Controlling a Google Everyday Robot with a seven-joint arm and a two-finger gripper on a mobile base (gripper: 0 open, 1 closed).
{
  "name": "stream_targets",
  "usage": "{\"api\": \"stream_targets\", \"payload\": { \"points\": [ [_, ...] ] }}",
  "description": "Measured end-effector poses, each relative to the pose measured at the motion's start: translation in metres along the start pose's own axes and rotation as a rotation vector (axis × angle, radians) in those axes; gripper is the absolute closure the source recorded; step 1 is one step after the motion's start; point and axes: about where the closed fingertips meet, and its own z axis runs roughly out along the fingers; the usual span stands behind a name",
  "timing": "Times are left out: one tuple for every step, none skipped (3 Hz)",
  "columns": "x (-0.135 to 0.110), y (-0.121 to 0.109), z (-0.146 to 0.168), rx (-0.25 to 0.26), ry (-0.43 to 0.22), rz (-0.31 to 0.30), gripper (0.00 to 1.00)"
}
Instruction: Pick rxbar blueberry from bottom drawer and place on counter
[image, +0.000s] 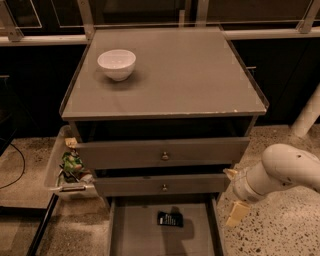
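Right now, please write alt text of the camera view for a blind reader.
A dark rxbar blueberry lies in the open bottom drawer of a grey cabinet; the robot's open gripper hangs just right of the drawer. On the counter stands a white bowl.

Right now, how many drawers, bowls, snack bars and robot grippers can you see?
Drawers: 3, top drawer, middle drawer, open bottom drawer
Bowls: 1, white bowl on the counter
Snack bars: 1, rxbar blueberry in the bottom drawer
Grippers: 1, gripper beside the bottom drawer's right edge
Total: 6
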Motion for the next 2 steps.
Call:
{"api": "stream_targets", "payload": {
  "points": [
    [0.0,0.0,0.0,0.0,0.0,0.0,0.0],
    [0.003,0.0,0.021,-0.016,-0.044,0.01,0.0]
  ]
}}
